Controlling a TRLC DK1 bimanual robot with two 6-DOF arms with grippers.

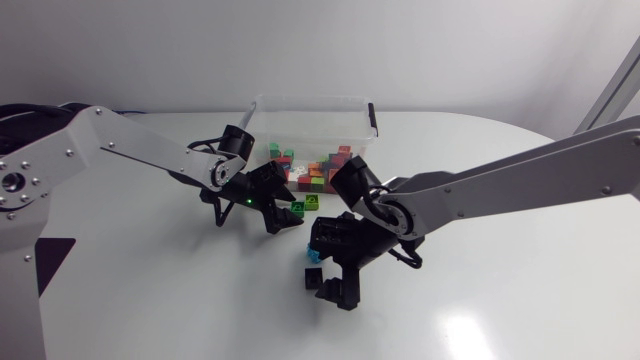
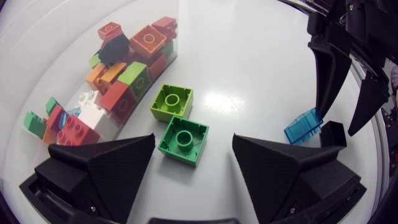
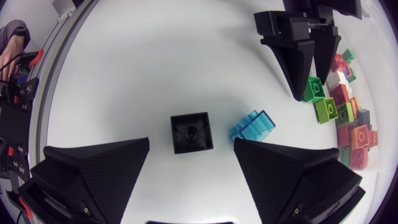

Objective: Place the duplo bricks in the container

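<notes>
Our left tool [image 2: 193, 143] stands wide open and empty around the dark-green brick [image 2: 183, 140]. Our right tool [image 3: 191, 146], equally open and empty, straddles the black brick [image 3: 192, 132]. Both bricks lie on the surface [image 1: 520, 290] at six o'clock from the container [image 1: 315, 103]. We should centre each tool, descend squarely, then close on flat sides.

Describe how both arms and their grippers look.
Both the left arm and the right arm have silver-grey links, black joints and black cable loops at the wrist. The left gripper and right gripper are matte black, with two broad wedge-shaped fingers each.
</notes>
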